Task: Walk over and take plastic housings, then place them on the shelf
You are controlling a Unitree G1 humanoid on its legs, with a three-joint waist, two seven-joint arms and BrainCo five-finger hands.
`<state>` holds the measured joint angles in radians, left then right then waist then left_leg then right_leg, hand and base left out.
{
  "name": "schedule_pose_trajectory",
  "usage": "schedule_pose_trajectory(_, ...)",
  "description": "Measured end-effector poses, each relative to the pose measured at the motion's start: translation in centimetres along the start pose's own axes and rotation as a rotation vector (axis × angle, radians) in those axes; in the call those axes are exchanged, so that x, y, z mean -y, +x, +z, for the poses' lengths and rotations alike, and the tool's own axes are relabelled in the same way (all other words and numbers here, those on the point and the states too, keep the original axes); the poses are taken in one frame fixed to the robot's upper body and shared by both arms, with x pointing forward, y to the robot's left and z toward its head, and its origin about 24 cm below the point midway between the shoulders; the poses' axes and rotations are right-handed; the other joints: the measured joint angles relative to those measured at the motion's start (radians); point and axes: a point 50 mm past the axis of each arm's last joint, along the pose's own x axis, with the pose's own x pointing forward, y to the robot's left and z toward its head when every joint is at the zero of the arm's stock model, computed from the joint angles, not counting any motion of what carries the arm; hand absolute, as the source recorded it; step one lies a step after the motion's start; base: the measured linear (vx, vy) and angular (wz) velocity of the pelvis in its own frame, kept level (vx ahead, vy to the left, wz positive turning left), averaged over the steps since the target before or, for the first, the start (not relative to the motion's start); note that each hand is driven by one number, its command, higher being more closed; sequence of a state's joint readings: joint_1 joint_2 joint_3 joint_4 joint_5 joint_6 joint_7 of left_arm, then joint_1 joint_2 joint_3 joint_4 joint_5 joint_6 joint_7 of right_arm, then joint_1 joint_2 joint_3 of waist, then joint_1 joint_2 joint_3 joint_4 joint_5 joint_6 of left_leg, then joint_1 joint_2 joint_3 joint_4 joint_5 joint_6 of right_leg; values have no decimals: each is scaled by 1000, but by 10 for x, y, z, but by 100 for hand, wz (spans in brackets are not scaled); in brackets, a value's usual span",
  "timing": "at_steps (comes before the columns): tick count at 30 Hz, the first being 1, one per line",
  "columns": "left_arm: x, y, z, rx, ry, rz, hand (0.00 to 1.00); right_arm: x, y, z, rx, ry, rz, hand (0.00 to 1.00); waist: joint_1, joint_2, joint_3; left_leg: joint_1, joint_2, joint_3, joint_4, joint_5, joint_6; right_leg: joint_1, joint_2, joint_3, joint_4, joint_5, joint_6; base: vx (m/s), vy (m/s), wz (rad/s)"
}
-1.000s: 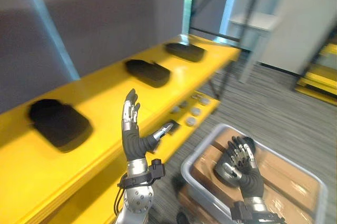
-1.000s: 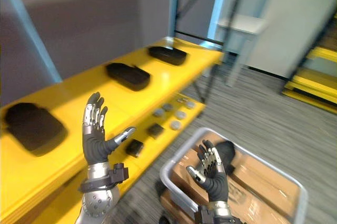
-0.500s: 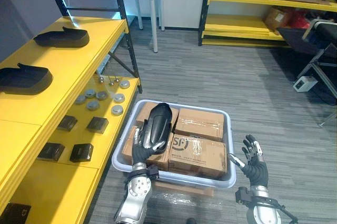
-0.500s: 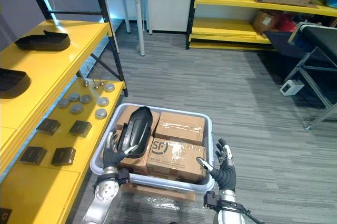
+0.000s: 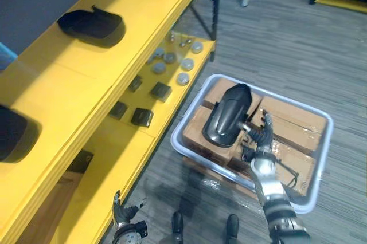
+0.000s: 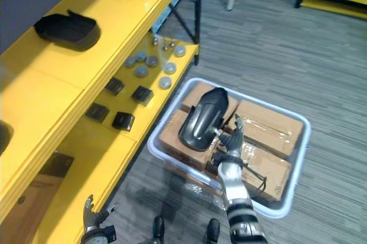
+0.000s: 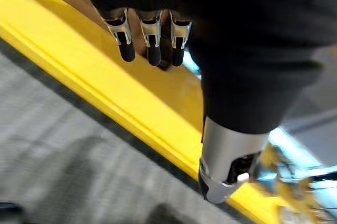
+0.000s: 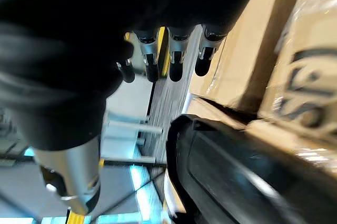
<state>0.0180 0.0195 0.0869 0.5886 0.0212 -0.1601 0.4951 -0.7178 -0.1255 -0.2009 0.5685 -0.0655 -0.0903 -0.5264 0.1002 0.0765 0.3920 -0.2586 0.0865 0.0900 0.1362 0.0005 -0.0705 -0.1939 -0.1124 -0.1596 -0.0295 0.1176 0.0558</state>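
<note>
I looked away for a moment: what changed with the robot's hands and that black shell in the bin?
The left hand has drawn away from the housing and hangs low by the yellow shelf. The right hand has come in beside the housing, fingers straight, not gripping. The housing still lies on the boxes in the bin.

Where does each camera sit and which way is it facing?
Left eye view: on the head, looking down at the yellow shelf, grey bin and black housing; right robot hand beside the housing, left robot hand low.
Right eye view: same head, slightly offset, same scene.
Left wrist view: left wrist, along straight fingers to the shelf edge and floor.
Right wrist view: right wrist, along straight fingers to the housing and cardboard boxes.
Shared: both eyes and right wrist see the housing.
</note>
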Motion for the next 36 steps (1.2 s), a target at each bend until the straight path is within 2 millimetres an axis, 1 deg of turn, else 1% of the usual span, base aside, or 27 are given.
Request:
schedule_pose_trajectory(1,1,0,-1,-5,0,-3,0,2,6,8,18,5,-35,0,0,0,16,-9,-4,-8,0,1,1,-5,-3,-8,0,2,2,7,56,15)
schedule_pose_trajectory(5,7,-1,1,0,-16,-31,0,14,19,20,42,-21,-136,0,4,-2,41,-55,-15,-28,2,9,14,-40,-11,-21,1,8,11,-8,44,14)
schedule_pose_trajectory(7,11,0,3,7,-23,-42,0,21,25,23,57,-97,-184,0,9,-2,51,-76,-19,-36,5,10,16,-58,-12,-24,2,14,12,-27,51,7)
schedule_pose_trajectory(8,14,1,6,17,-21,-52,0,26,29,23,57,-146,-208,0,16,-2,55,-85,-21,-38,7,10,16,-65,-14,-24,3,16,14,-22,44,3)
schedule_pose_trajectory(9,14,1,6,19,-20,-53,0,27,30,23,57,-153,-211,0,17,-2,55,-88,-21,-38,9,10,16,-67,-14,-24,3,17,13,-29,43,1)
schedule_pose_trajectory(11,15,6,10,29,-19,-58,0,26,39,28,52,-179,-216,0,19,-7,59,-114,-21,-39,14,11,18,-93,-13,-20,3,25,12,-17,15,-2)
schedule_pose_trajectory(13,15,7,12,33,-20,-58,0,26,44,30,42,-199,-206,0,19,-9,63,-136,-20,-41,29,10,18,-107,-10,-20,2,31,12,-27,21,-3)
schedule_pose_trajectory(17,16,12,15,32,-19,-57,0,19,49,25,-3,-260,-144,0,20,-24,73,-170,-11,-42,60,3,20,-128,-1,-15,3,40,12,-15,16,-4)
schedule_pose_trajectory(19,17,13,16,28,-27,-56,0,15,51,16,-55,-306,-86,0,24,-31,77,-200,1,-47,97,-13,18,-140,8,-14,3,46,12,-10,5,-2)
schedule_pose_trajectory(20,17,14,16,29,-27,-57,0,15,52,14,-70,-314,-78,100,25,-32,78,-208,3,-49,107,-15,18,-143,10,-14,3,46,12,0,0,0)
schedule_pose_trajectory(21,17,14,17,28,-33,-54,0,12,53,12,-94,-333,-55,100,28,-37,81,-221,5,-52,122,-21,17,-150,14,-14,3,48,13,0,0,0)
schedule_pose_trajectory(23,16,16,19,30,-39,-53,0,13,58,17,-93,-353,-57,100,27,-39,82,-239,9,-62,135,-23,17,-156,17,-16,4,50,14,-12,17,7)
schedule_pose_trajectory(25,17,19,21,30,-48,-65,0,26,71,26,-106,-367,-58,100,31,-41,83,-255,10,-74,149,-24,16,-159,20,-17,3,53,18,-11,16,11)
schedule_pose_trajectory(29,18,19,20,16,-56,-87,0,44,81,26,-161,-412,-43,100,40,-43,85,-262,10,-88,150,-23,16,-160,22,-21,3,53,19,3,12,7)
schedule_pose_trajectory(31,19,19,20,18,-55,-105,0,49,83,25,-198,-429,-28,100,44,-43,85,-262,10,-92,149,-22,17,-159,23,-24,3,53,19,35,-2,5)
schedule_pose_trajectory(34,26,13,34,80,-70,-157,0,56,85,21,-255,-478,-12,100,45,-42,88,-259,8,-95,146,-15,17,-153,21,-31,1,53,19,50,3,6)
schedule_pose_trajectory(36,33,3,59,192,-120,-217,0,65,87,22,-267,-497,-23,100,43,-40,91,-242,2,-98,144,-12,19,-129,17,-41,-9,53,19,77,28,14)
